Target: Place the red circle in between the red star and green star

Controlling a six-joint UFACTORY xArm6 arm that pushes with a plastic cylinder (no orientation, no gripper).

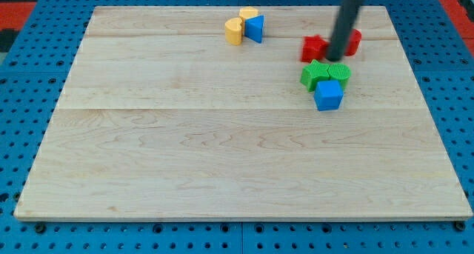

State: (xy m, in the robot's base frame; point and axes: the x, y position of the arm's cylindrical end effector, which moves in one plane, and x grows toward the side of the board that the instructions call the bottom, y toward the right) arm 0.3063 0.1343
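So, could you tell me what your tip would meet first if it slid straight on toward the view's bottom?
Probably the green round block, just below my tip, which sits between two red blocks; depth is hard to judge.

Red star-shaped block (pixel 313 47) lying flat near the view's top right. Red round block (pixel 354 41) just to its right, partly hidden behind the dark rod. Green star-shaped block (pixel 317 74) flat below both, close under the red star.

— What sort of place is this looking like?
— A lab bench: a wooden board (pixel 222 158) is lying on a blue perforated plate (pixel 22 76), with toy blocks sitting on top.
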